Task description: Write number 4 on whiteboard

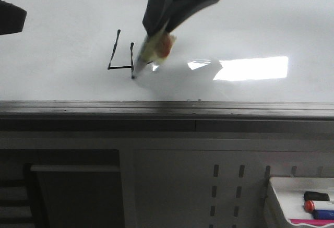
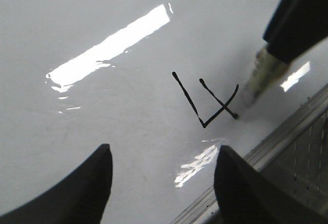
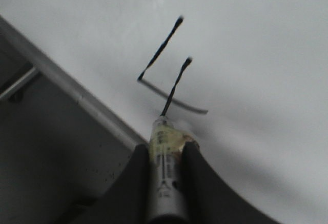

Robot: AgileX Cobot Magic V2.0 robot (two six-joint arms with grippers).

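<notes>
The whiteboard (image 1: 62,9) lies flat and glossy, with a thin black number 4 (image 1: 121,56) drawn on it, open at the top. My right gripper (image 1: 156,30) comes down from above, shut on a marker (image 1: 148,53) whose tip touches the board at the lower end of the 4's vertical stroke. The right wrist view shows the marker (image 3: 164,167) clamped between both fingers, its tip on the number 4 (image 3: 164,80). My left gripper (image 2: 164,152) hovers open over bare whiteboard (image 2: 102,121), empty, a little way from the number 4 (image 2: 205,101) and the marker (image 2: 261,73).
A grey metal rail (image 1: 156,108) runs along the board's near edge. Below it at the right stands a small white tray (image 1: 276,186) with spare markers (image 1: 318,206). A bright glare patch (image 1: 255,67) lies right of the writing. A dark part of the left arm (image 1: 10,16) shows at the left edge.
</notes>
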